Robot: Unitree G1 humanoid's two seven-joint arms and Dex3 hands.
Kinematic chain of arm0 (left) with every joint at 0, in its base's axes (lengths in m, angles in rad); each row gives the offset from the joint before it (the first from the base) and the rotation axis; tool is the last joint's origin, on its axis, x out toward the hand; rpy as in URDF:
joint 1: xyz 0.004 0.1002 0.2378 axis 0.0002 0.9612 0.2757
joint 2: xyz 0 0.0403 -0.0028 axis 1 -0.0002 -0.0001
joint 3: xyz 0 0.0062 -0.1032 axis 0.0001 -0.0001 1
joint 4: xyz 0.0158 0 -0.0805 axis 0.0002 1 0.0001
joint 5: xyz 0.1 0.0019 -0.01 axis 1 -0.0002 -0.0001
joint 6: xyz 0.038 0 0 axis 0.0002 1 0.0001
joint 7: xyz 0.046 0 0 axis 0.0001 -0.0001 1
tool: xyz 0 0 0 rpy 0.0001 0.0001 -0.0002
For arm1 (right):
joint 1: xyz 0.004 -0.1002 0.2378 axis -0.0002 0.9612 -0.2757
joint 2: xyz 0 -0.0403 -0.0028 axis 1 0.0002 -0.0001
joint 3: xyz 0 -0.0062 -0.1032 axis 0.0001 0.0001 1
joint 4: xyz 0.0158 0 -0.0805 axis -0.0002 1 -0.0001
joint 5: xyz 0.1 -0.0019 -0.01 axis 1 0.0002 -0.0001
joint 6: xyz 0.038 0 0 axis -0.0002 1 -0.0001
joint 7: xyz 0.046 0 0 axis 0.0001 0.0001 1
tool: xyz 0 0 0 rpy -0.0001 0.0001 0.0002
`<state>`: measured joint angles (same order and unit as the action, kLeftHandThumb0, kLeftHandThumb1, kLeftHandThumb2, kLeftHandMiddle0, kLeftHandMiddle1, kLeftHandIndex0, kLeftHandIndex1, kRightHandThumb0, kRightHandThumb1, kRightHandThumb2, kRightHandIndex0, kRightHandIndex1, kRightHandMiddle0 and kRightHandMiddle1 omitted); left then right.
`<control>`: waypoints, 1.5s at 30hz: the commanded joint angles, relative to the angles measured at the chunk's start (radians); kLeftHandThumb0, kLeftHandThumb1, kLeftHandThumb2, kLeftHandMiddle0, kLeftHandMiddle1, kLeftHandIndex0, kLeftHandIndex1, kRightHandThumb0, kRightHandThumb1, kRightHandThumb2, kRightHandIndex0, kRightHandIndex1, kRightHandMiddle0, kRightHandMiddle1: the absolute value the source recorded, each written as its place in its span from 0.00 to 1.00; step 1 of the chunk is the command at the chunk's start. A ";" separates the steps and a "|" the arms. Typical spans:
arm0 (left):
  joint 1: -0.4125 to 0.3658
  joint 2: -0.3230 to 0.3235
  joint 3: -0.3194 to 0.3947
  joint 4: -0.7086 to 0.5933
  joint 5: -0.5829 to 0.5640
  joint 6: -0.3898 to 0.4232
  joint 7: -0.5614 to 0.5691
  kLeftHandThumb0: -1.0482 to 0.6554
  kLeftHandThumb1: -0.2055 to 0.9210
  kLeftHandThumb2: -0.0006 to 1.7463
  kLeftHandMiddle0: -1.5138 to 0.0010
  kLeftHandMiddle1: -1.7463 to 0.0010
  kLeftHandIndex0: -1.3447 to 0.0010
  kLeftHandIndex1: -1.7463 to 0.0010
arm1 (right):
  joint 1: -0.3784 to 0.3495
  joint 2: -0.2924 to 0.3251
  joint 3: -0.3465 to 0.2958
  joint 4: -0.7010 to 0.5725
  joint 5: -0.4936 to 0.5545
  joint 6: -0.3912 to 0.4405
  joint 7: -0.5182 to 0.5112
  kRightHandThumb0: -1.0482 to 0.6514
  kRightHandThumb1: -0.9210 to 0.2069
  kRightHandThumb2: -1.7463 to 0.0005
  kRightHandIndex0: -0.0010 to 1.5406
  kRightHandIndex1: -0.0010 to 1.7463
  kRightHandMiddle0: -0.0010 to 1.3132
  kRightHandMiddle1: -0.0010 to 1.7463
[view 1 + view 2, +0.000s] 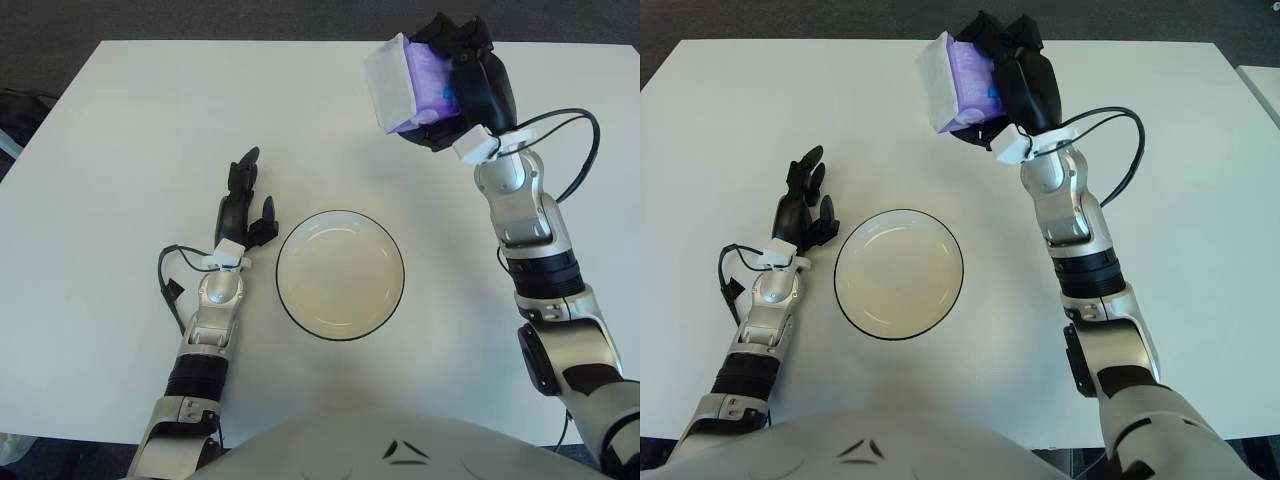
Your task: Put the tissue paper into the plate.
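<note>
Right hand (470, 85) clamped on tissue paper pack (408, 85), held above tabletop (120, 130), beyond plate (340, 274). Pack likely light, soft, wrapper maybe slippery; hold across sides. Left hand (243, 205) beside plate's left, fingers relaxed.

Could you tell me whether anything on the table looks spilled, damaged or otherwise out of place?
Nothing stands out. The plate sits upright and empty on the table, the right hand holds the tissue pack intact above it, and the left hand shows left of the plate.
</note>
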<state>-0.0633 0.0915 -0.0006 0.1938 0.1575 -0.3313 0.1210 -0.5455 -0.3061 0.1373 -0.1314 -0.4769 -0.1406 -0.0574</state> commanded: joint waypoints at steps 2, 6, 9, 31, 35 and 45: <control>0.066 -0.008 -0.007 0.068 0.005 0.034 -0.003 0.20 1.00 0.47 0.81 0.98 1.00 0.65 | 0.056 0.015 0.005 -0.069 0.013 -0.006 0.023 0.93 0.68 0.14 0.48 1.00 0.73 1.00; 0.066 -0.007 -0.008 0.067 0.004 0.035 -0.004 0.20 1.00 0.47 0.81 0.98 1.00 0.65 | 0.107 0.025 0.018 -0.119 0.003 -0.029 0.032 0.93 0.68 0.14 0.48 1.00 0.73 1.00; 0.066 -0.006 -0.008 0.067 0.004 0.038 -0.006 0.20 1.00 0.47 0.81 0.98 1.00 0.65 | 0.176 0.016 0.038 -0.192 0.020 -0.053 0.072 0.93 0.68 0.13 0.48 1.00 0.74 1.00; 0.045 0.007 -0.007 0.095 0.011 0.042 -0.009 0.19 1.00 0.50 0.82 0.99 1.00 0.64 | 0.279 -0.058 0.094 -0.356 0.169 -0.006 0.420 0.92 0.66 0.15 0.47 1.00 0.72 1.00; 0.044 0.007 -0.009 0.093 0.013 0.046 -0.009 0.19 1.00 0.50 0.82 0.99 1.00 0.64 | 0.288 -0.056 0.097 -0.364 0.181 -0.005 0.442 0.92 0.66 0.15 0.47 1.00 0.73 1.00; 0.040 0.002 -0.008 0.106 0.008 0.045 -0.007 0.19 1.00 0.50 0.82 0.99 1.00 0.65 | 0.293 -0.054 0.134 -0.350 0.217 -0.041 0.484 0.92 0.65 0.16 0.46 1.00 0.71 1.00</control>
<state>-0.0779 0.1005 -0.0016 0.2137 0.1655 -0.3197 0.1207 -0.2577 -0.3563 0.2620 -0.4737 -0.2865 -0.1476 0.4101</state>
